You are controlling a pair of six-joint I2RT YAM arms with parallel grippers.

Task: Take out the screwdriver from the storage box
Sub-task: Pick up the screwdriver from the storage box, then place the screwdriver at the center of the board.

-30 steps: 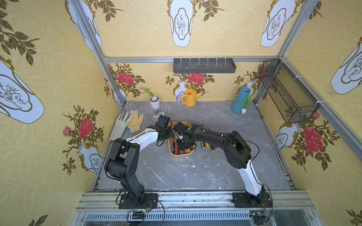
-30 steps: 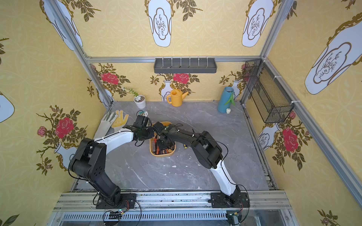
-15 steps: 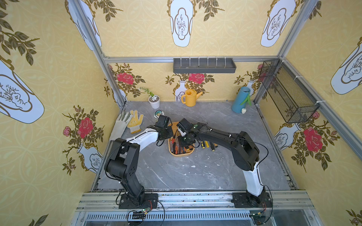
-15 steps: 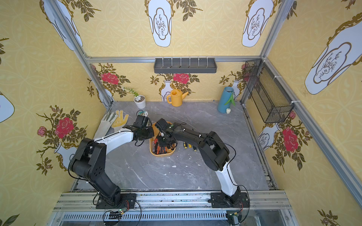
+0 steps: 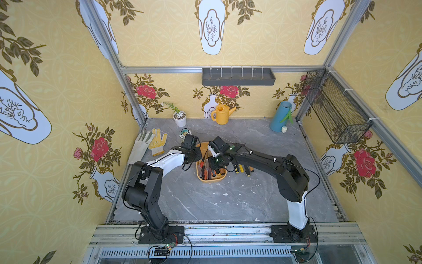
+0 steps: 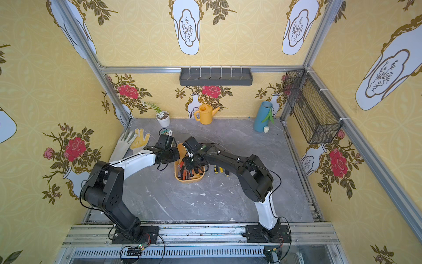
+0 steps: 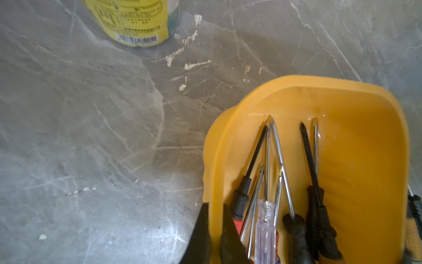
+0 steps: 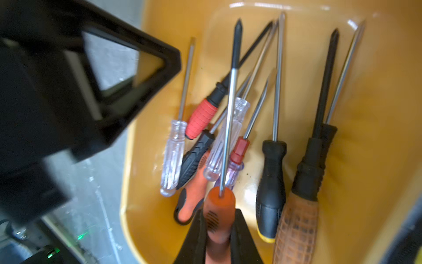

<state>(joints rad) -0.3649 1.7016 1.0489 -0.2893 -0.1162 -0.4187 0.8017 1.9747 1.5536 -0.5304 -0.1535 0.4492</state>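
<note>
Orange-handled screwdriver, rubber-gripped with a steel shaft, is clamped by its handle between the fingers of the right gripper. Its shaft is angled over the other screwdrivers lying in the shallow yellow-orange plastic storage box.

From the left in a top view, a grey-white work glove and a yellow glove lie on the grey marble-look tabletop. Next is the left gripper, its fingers pinched together on the box's side wall. Just right of the box lie loose screwdrivers with yellow-and-black handles.
</note>
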